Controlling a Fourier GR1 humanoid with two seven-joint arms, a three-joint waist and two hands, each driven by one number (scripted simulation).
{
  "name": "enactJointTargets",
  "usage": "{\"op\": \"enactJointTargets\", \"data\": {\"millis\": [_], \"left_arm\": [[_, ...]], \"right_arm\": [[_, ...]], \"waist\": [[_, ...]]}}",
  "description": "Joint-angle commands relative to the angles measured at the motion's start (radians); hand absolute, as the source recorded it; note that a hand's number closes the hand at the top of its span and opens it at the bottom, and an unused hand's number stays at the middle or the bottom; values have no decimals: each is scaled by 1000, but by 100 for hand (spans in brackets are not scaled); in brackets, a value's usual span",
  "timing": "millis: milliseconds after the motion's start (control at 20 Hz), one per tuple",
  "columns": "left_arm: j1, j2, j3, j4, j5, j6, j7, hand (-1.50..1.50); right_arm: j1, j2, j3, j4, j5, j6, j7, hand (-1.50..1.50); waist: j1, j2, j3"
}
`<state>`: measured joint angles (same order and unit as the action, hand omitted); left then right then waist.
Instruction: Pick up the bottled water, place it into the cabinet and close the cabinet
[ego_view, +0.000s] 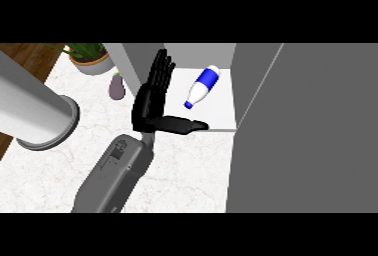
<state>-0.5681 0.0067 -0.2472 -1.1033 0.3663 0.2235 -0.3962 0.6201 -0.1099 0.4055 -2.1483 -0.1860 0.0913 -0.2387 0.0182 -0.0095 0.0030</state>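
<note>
Looking down, I see the cabinet (310, 125) fill the right side, its grey door (317, 150) swung toward me and its white shelf (221, 107) open to view at the far middle. Marble counter (184, 165) spreads across the near left. On it at the left stands a big grey cylinder (33, 112) with a flared rim. Farther off, in the far left corner, sits a potted plant (90, 59), and just near of it lies a small dark eggplant (117, 86).

My left forearm (114, 172) comes in from the near edge and ends in my left hand (151, 102), held at the shelf's left edge. Its fingers (159, 70) are straight, pointing away from me, and the thumb (184, 125) sticks out rightward along the shelf's near lip. That hand is released and grasps nothing.

The bottle (201, 87), white with a blue band and blue cap, lies on its side on the shelf inside the cabinet, tilted with the cap end nearer me. It rests just right of my fingers, apart from them, and far of my thumb.
</note>
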Motion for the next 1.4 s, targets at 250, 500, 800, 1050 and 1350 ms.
{"op": "enactJointTargets", "data": {"millis": [250, 500, 800, 1050, 1350], "left_arm": [[368, 77, -103, -584, -28, 93, 170, -150], [598, 129, -223, -844, -28, 68, 228, -150], [783, 199, -219, -990, -22, 22, 164, -150], [921, 281, -135, -1122, 29, -12, 149, -150], [1040, 310, -61, -1153, 90, -89, 62, -150]], "right_arm": [[-21, -24, 14, -8, 8, -3, 30, -150], [-44, -59, 37, -62, 58, 2, 68, -150], [-9, -149, 148, -61, 137, 76, 108, 150], [-29, -237, 176, -133, 165, 158, 100, 150], [-114, -168, 334, -153, 304, 115, 209, 150]], "waist": [[-5, 4, -3], [4, 2, -3], [0, 4, -4], [0, 3, -4], [6, 5, -5]]}}
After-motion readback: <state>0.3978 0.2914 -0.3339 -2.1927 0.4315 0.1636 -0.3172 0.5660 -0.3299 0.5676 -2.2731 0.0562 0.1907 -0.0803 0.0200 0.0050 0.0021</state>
